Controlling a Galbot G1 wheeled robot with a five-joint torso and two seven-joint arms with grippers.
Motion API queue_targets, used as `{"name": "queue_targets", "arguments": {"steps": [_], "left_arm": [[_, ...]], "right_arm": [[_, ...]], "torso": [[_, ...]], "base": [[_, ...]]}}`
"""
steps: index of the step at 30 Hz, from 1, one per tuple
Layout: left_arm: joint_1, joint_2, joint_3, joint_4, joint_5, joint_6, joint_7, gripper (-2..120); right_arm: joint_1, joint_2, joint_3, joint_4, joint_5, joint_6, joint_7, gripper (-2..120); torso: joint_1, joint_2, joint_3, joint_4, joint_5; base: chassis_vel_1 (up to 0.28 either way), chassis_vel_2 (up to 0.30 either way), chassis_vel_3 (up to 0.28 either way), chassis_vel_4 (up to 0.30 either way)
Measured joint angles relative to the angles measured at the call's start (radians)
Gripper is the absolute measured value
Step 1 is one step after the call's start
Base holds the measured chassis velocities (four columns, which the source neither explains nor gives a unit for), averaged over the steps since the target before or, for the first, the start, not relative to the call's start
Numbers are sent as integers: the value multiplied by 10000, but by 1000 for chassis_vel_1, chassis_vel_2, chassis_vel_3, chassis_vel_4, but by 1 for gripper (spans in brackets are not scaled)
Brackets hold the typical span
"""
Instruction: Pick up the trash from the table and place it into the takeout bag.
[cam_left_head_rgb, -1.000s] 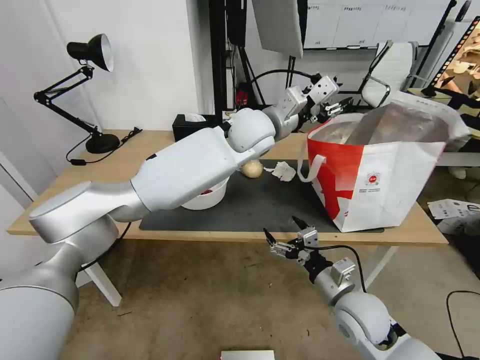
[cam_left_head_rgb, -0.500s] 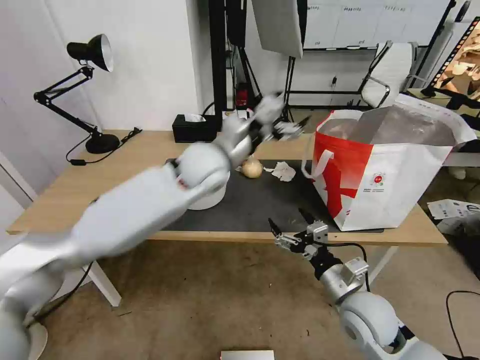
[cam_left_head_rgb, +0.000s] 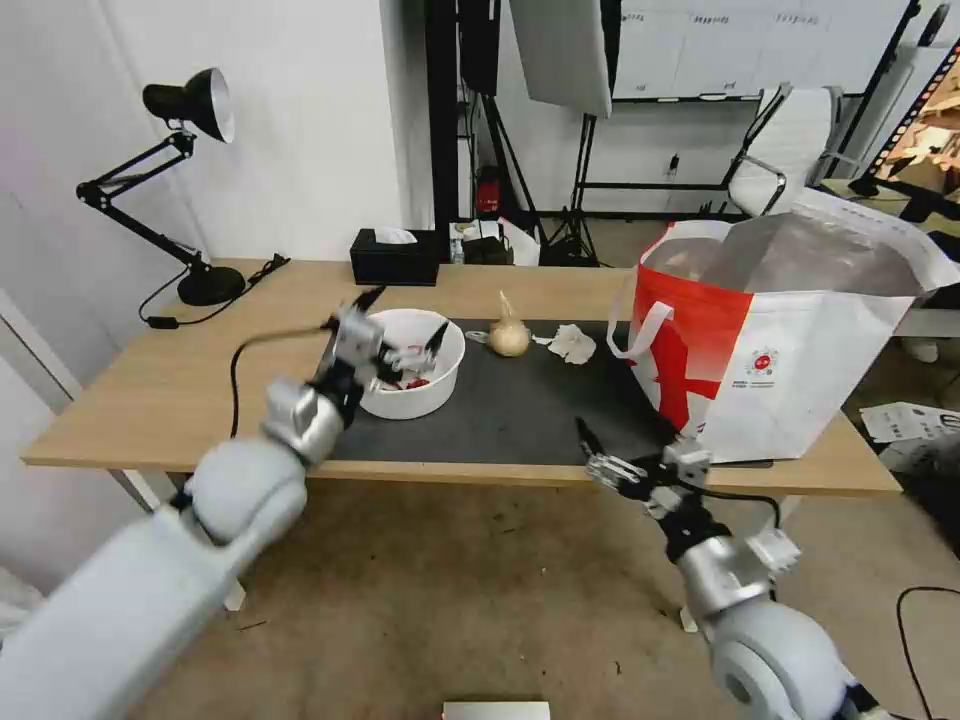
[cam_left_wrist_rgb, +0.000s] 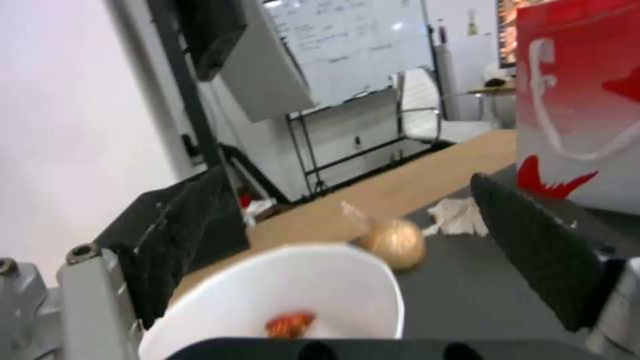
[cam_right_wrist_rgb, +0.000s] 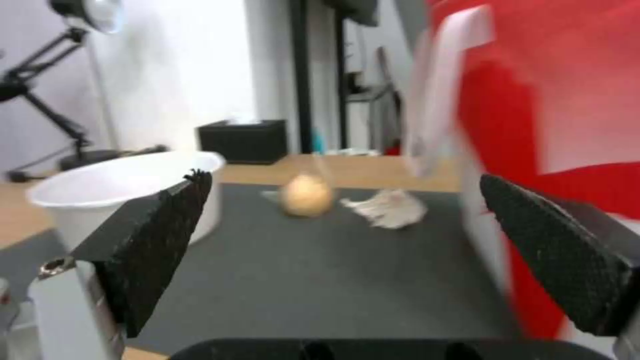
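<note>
Silver-white rounded arms, black cable, left claw (cam_left_head_rgb: 400, 335) with black textured pads (cam_left_wrist_rgb: 540, 250)

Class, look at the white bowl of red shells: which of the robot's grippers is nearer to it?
Left. The left gripper hangs open right over the white bowl. The right gripper waits, open, off the table's front edge, near the takeout bag.

The left pincer (cam_left_head_rgb: 400, 335) has swung back from the takeout bag (cam_left_head_rgb: 800, 340) to hover, fingers spread, over the white bowl (cam_left_head_rgb: 415, 375).
</note>
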Motion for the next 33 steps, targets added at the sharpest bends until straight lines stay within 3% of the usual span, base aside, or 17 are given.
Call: {"name": "queue_targets", "arguments": {"steps": [4,6,7,14,33], "left_arm": [[1106,-571,-604,-136,625,-149,-8,100],[3391,-1719,-1854,-274,2057,-506,-123,100],[3814,-1975,-2049,-309,2328,-528,-155,100],[4451,-2479,-2368,-649,2605,-117,-261,100],[4480,-2607,-2183,-586,2579,102,-214,100]], "right_arm": [[-382,180,364,133,-418,-23,23,100],[-1137,418,733,194,-1438,-40,57,100],[-1341,552,730,213,-1528,-55,149,100],[-1831,1084,381,390,-1765,-537,730,100],[-1782,1185,34,201,-1747,-792,988,100]], "torso": [[1,0,1,1,-5],[0,0,1,8,-3],[-1,1,1,7,0],[1,0,1,5,-2],[3,-1,3,6,-3]], "base": [[0,0,0,0],[0,0,0,0],[0,0,0,0],[0,0,0,0],[0,0,0,0]]}}
